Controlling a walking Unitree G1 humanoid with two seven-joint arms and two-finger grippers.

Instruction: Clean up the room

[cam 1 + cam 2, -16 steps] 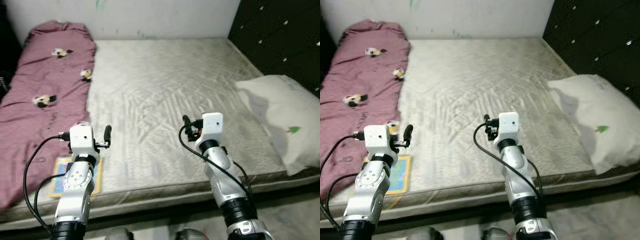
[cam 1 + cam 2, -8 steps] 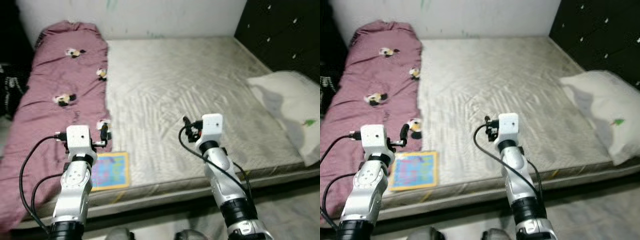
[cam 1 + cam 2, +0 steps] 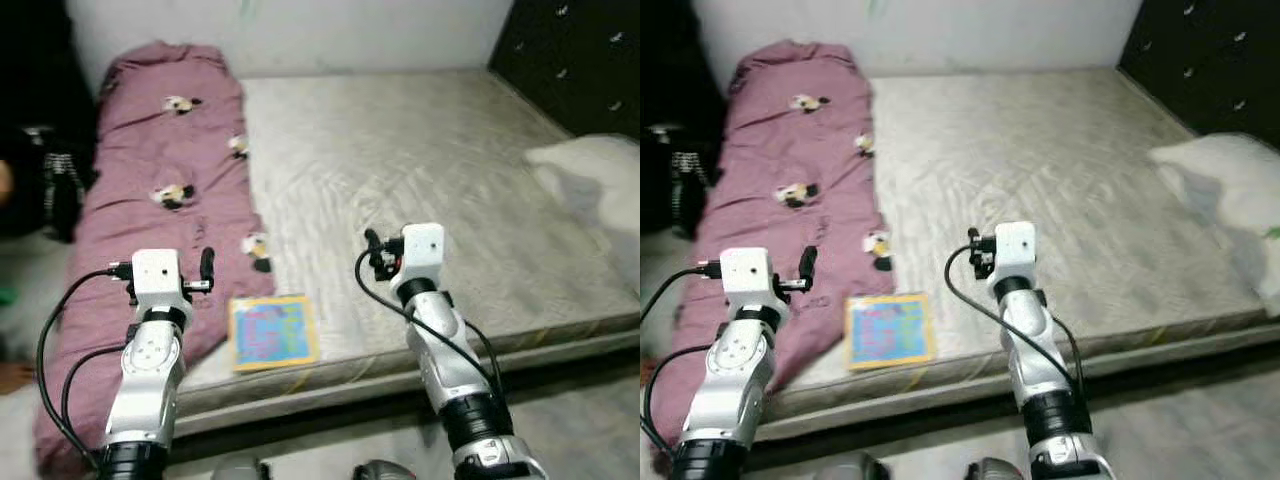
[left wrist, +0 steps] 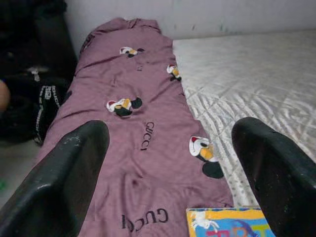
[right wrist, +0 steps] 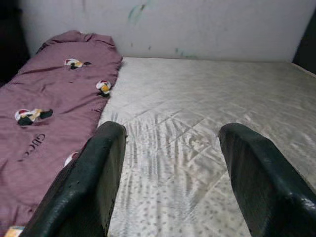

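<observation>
We hold both jaws released: left gripper [image 4: 170, 182] over maroon blanket [image 3: 170, 190], right gripper [image 5: 170, 182] above mattress [image 3: 420, 170]; book [image 3: 272, 332] near edge.

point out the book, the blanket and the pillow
book [image 3: 273, 333], left eye view, middle of its cover
blanket [image 3: 165, 160], left eye view, its upper middle
pillow [image 3: 1230, 185], right eye view, its middle

1. The mattress [image 3: 420, 160] is showing a pale, quilted cloth with a faint sheen.
2. The blanket [image 3: 150, 200] is looking like soft matt purple cloth, printed.
3. The book [image 3: 272, 331] is showing a glossy, colourful paper cover.
4. The pillow [image 3: 595, 175] is wearing smooth white cloth.
5. The left hand [image 4: 173, 173] fingers [image 4: 74, 177] are looking like matt black plastic.
</observation>
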